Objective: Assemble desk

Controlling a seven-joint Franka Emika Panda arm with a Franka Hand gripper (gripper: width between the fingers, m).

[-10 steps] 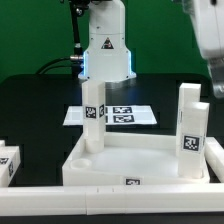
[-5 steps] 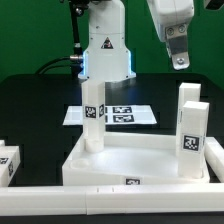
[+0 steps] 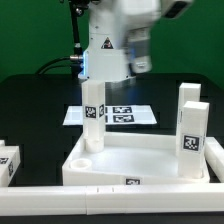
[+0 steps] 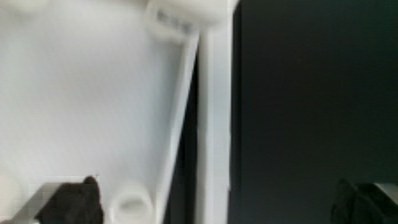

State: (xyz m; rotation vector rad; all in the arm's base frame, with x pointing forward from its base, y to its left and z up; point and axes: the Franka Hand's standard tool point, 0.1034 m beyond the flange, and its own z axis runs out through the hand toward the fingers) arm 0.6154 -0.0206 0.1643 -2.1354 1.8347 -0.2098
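The white desk tabletop (image 3: 135, 160) lies rim-up near the front of the black table. One white tagged leg (image 3: 92, 115) stands upright at its left corner, and two more legs (image 3: 191, 135) stand at its right side. My gripper (image 3: 140, 66) hangs high above the front edge of the panel, between those legs and touching nothing. It is open and holds nothing. In the wrist view, the dark fingertips (image 4: 71, 203) frame the panel's rim (image 4: 210, 120) far below, with a round socket (image 4: 128, 205) beside it.
A long white border rail (image 3: 60, 195) runs along the front edge. Another tagged white leg (image 3: 8, 162) lies at the exterior view's far left. The marker board (image 3: 125, 116) lies flat behind the tabletop, and the robot's base (image 3: 107, 55) stands behind that.
The gripper has swung from the exterior view's upper right toward the left and slightly up, and now hangs over the front edge of the tabletop. Its jaws stayed open. The parts have not moved.
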